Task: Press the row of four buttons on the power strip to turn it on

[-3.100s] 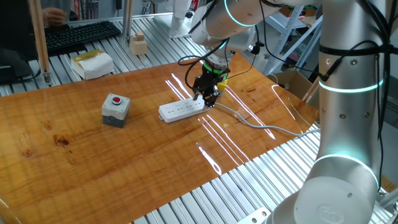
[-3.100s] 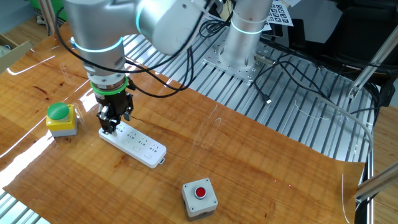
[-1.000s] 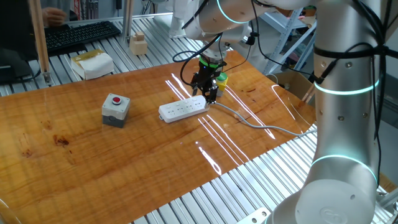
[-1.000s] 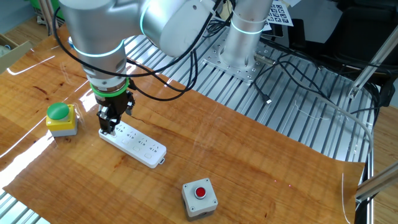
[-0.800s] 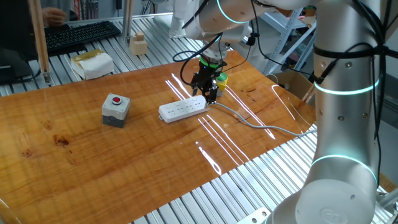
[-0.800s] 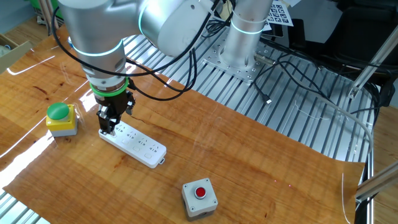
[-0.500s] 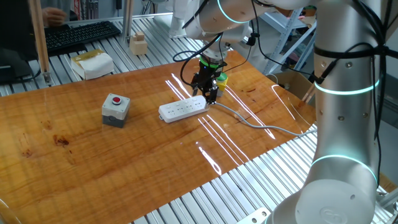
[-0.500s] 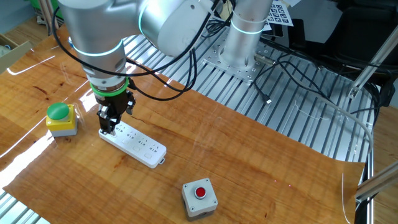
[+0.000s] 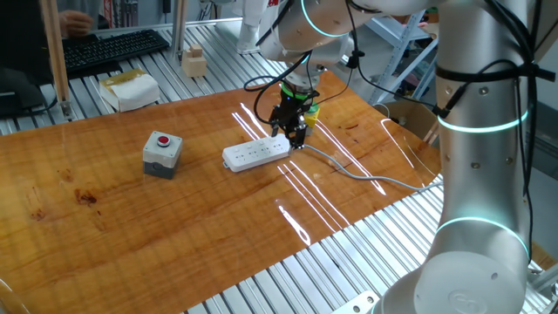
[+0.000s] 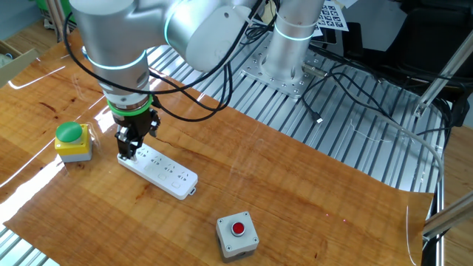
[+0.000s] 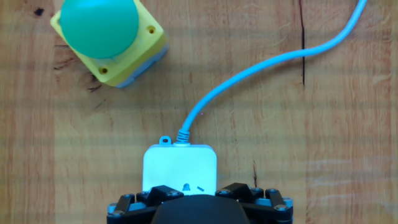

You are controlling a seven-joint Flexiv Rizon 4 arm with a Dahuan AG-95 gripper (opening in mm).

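The white power strip (image 9: 255,153) (image 10: 162,170) lies flat in the middle of the wooden table, and its grey cable (image 9: 366,177) runs off toward the table edge. My gripper (image 9: 293,136) (image 10: 128,150) points straight down over the strip's cable end, close above it. In the hand view that end of the power strip (image 11: 180,167) sits right in front of the gripper (image 11: 198,198), whose two dark fingers stand wide apart, open and holding nothing. The row of four buttons is small but can be made out in the fixed views and lies hidden under the hand in the hand view.
A yellow box with a green cap (image 10: 72,140) (image 11: 109,37) stands just beyond the strip's cable end. A grey box with a red button (image 9: 162,153) (image 10: 236,235) sits further along the table. A keyboard (image 9: 109,48) and small boxes lie on the slatted bench behind.
The gripper has stayed over the strip's cable end. Only the arm above it has shifted slightly.
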